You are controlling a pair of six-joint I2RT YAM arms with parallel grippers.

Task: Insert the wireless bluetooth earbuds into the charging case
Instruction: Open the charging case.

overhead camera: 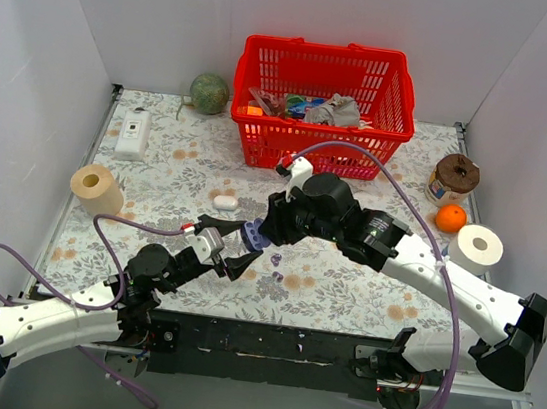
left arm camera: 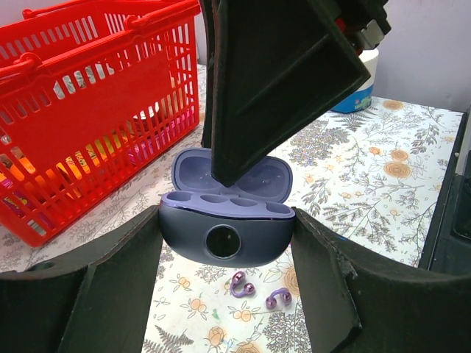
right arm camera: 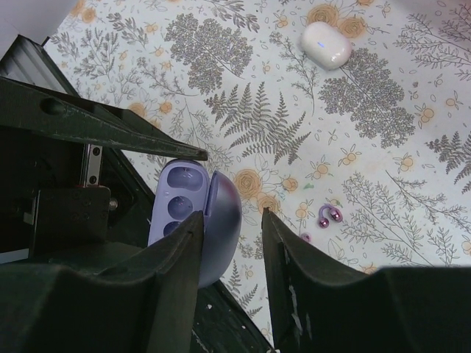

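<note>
Left wrist view: one glossy lavender oval plastic charging case [left arm camera: 224, 232], lid open, clamped in the left gripper [left arm camera: 227, 217]. Two tiny glossy purple earbuds [left arm camera: 243, 283] lie nearby on the floral tablecloth [right arm camera: 243, 110]. The right gripper [right arm camera: 232, 215] has its jaws apart, empty. White walls [overhead camera: 76, 17] surround.

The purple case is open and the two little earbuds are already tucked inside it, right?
Not quite. The charging case is open, but its slots are empty. The two earbuds are not inside it; they lie on the flowery table just below it. The left wrist view shows this.
</note>
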